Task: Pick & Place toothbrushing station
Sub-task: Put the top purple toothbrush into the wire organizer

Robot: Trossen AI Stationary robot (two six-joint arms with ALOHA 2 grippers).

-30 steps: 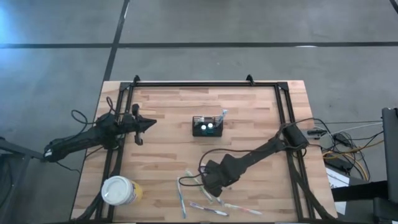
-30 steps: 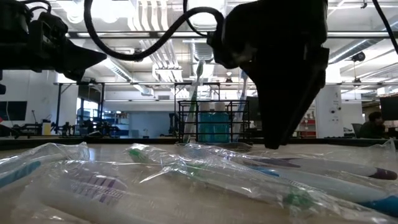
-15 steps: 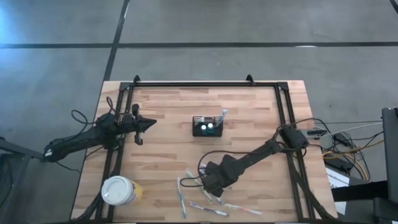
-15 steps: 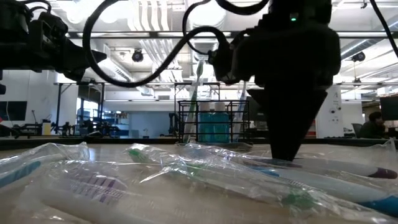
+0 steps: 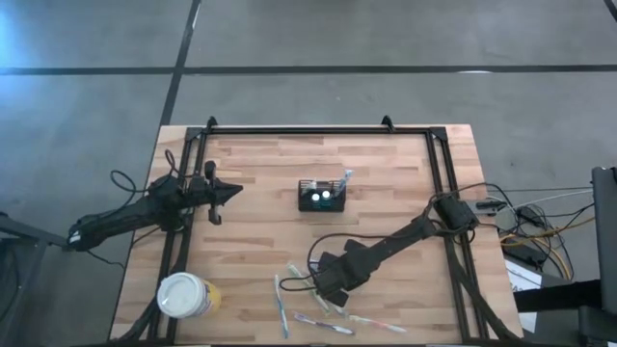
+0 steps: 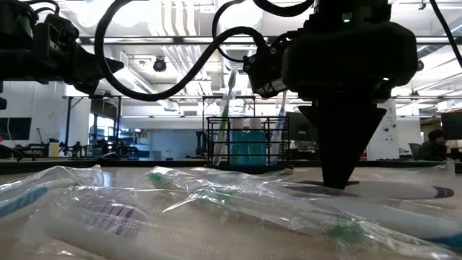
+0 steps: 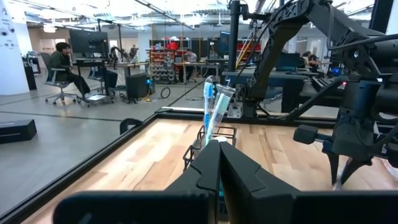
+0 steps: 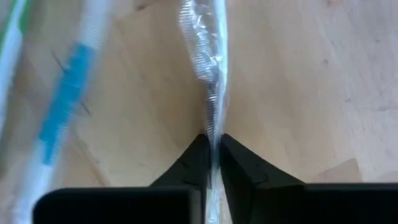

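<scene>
The toothbrushing station [image 5: 323,196], a small black slatted holder, stands on the table's middle with two wrapped toothbrushes [image 7: 214,106] upright in it; it also shows in the low view [image 6: 247,143]. Several wrapped toothbrushes [image 5: 323,325] lie near the front edge. My right gripper [image 5: 326,289] is down among them, shut on one wrapped toothbrush [image 8: 205,62]. My left gripper [image 5: 236,190] hangs shut above the table's left side, pointing at the station, with nothing in it. My right gripper pinches the wrapped toothbrush between its two fingers [image 8: 198,155], at a narrow stretch of the clear wrapper [image 8: 213,118]. The fingers come from above, pointing down, and lie across it. The toothbrush lies flat on the table.
A round yellow cup with a white lid [image 5: 185,295] stands at the front left. Another wrapped toothbrush with a blue handle [image 8: 62,130] lies beside the held one. A black frame [image 5: 318,130] runs around the table's edges. Cables [image 5: 525,222] hang off the right side.
My right gripper has come down onto the table among the wrapped toothbrushes, and its fingers have shut on one of them. The toothbrush still lies on the table.
</scene>
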